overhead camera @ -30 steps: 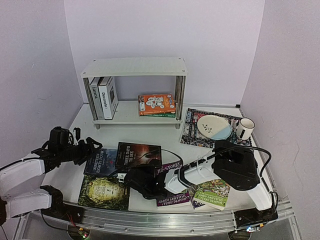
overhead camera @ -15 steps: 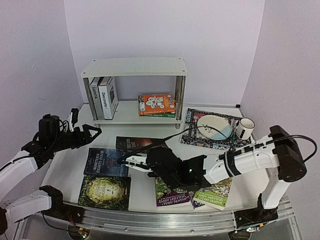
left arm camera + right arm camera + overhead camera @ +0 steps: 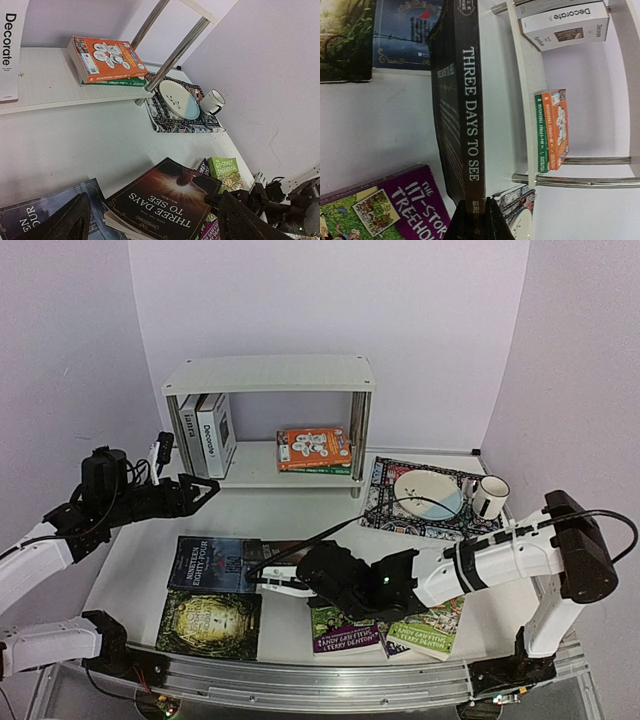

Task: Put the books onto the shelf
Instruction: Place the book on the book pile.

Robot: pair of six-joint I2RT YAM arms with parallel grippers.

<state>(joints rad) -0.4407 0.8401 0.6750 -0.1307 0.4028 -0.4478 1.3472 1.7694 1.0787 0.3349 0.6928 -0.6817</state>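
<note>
On my far left the left gripper (image 3: 203,492) hangs in the air just off the left front corner of the white two-tier shelf with chrome posts (image 3: 268,373), its jaws wide apart and gripping nothing. At the left end of the shelf's lower board, two thick white hardbacks (image 3: 205,435) stand upright side by side. On the table in front of the shelf's left half lies a blue "Nineteen Eighty-Four" paperback (image 3: 205,562). Farther out from the shelf, a dark green illustrated book (image 3: 208,623) lies flat. In front of the shelf's middle I see the black "Three Days to See" paperback (image 3: 470,115), tilted up off the table with its left corner close against the blue cover. The right gripper (image 3: 477,220) is clamped on one end of its spine. On the right half of the lower board an orange paperback (image 3: 314,445) lies flat on top of a green paperback (image 3: 540,132). Well out in front of the shelf's right end, a purple Treehouse paperback (image 3: 345,632) and a green Treehouse paperback (image 3: 425,628) lie flat next to each other. Just right of the shelf, a dark patterned mat (image 3: 385,510) carries a cream-and-blue plate (image 3: 427,492) and a white mug (image 3: 489,496).
</note>
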